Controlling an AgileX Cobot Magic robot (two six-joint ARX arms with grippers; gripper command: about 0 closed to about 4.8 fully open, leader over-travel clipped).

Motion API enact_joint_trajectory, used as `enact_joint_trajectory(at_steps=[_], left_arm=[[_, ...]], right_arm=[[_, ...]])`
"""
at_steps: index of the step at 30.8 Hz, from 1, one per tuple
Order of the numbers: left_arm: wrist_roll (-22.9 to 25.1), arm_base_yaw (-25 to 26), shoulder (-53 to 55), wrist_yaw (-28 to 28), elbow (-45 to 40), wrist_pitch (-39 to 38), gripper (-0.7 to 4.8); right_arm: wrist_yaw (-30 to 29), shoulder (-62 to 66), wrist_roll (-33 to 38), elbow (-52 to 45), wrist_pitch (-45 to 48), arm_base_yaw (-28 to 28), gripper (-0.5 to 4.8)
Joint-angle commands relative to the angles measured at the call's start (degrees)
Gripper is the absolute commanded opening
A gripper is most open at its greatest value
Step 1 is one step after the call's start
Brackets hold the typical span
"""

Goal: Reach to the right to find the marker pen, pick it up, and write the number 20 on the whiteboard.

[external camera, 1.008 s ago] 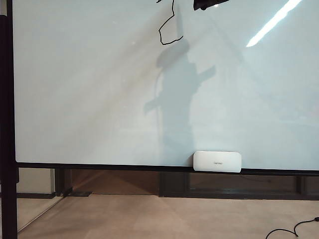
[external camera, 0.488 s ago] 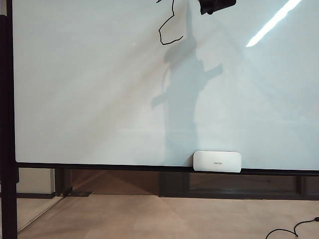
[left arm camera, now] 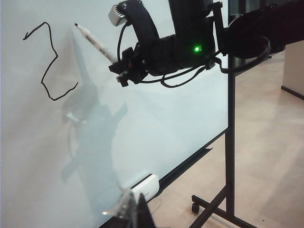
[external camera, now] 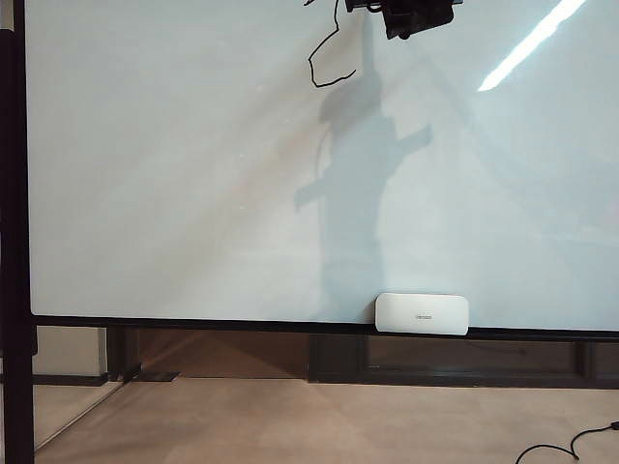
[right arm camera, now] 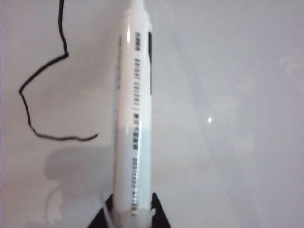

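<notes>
One digit sits on the whiteboard [external camera: 193, 174] so far: I see a wobbly black "2" [external camera: 329, 53], and it is all of the number 20 I can find, high up on the board near its top edge. Just beside that stroke, on the side away from the board's left frame post, I have the right claw [left arm camera: 124, 66] clamped on the marker pen [left arm camera: 95, 42]. Through the right wrist camera the pen [right arm camera: 134, 118] runs straight out from between the claw [right arm camera: 128, 213] fingers, white barrel with small print along it, pointing toward the board next to the "2" [right arm camera: 45, 90]. From the left wrist camera the black tip looks very near the surface, but I can't say whether it touches.

The arm's shadow falls down the board beneath the stroke [left arm camera: 50, 64], toward the white eraser [external camera: 422, 313] resting on the board's bottom ledge.

The left claw [left arm camera: 132, 213] is well off the board, low and back from the "2"; only its finger ends show at the edge of its own camera. They stand close together with nothing between them, though I can't tell for sure how they are set.
</notes>
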Motion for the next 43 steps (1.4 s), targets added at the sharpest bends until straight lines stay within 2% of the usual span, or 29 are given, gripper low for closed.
enact_joint_trajectory(at_steps=[1, 24, 35, 43], left_arm=[[0.04, -0.04, -0.26, 0.63, 0.37, 0.57, -0.05], [2.89, -0.04, -0.22, -1.33, 2.56, -3.85, -0.05], [3.50, -0.04, -0.24, -1.36, 2.56, -3.82, -0.05], [3.50, -0.04, -0.24, -1.36, 2.56, -3.80, -0.05]], right_arm=[[-0.11, -0.26, 0.26, 0.33, 3.30, 0.02, -0.02], [-0.28, -0.15, 0.77, 0.46, 0.35, 0.02, -0.02], [0.13, 2.43, 1.46, 5.55, -2.49, -0.02, -0.02], [0.33, 3.41, 1.64, 5.77, -3.74, -0.11, -0.02]])
